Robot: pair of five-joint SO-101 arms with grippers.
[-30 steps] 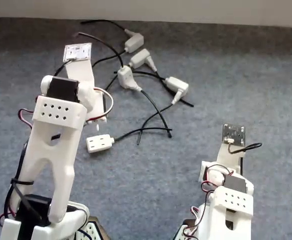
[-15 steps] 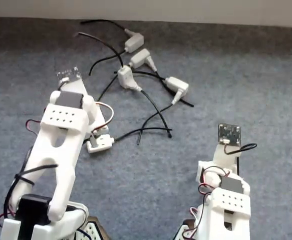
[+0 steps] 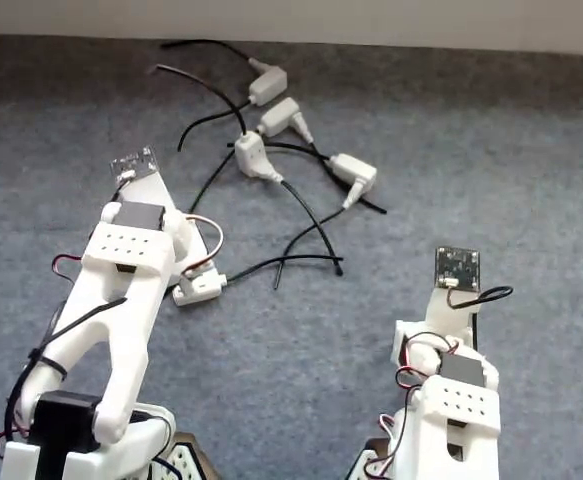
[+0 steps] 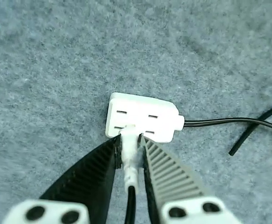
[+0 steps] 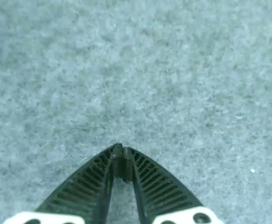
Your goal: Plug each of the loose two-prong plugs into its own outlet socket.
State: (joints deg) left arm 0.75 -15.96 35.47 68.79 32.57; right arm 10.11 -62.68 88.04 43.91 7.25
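My left gripper [image 4: 130,151] is shut on a white two-prong plug [image 4: 129,156] whose tip rests against the face of a white outlet block [image 4: 142,116] on the grey carpet. From above, that outlet block [image 3: 199,287] lies partly under the left arm [image 3: 131,270]. Several other white plugs lie at the back: one [image 3: 268,85] farthest off, one [image 3: 283,117] below it, one [image 3: 251,157] to the left, one [image 3: 353,173] to the right. My right gripper [image 5: 122,161] is shut on nothing above bare carpet.
Black cords [image 3: 306,215] trail between the plugs and the outlet block, with loose ends near the middle. A cord end [image 4: 252,133] lies beside the outlet block. The right arm [image 3: 451,380] stands at the front right. A pale wall edge [image 3: 371,25] borders the carpet at the back.
The left arm has drawn back and lowered toward the outlet block, bringing its plug down onto the block's face. The right arm shifted slightly left, then stayed still.
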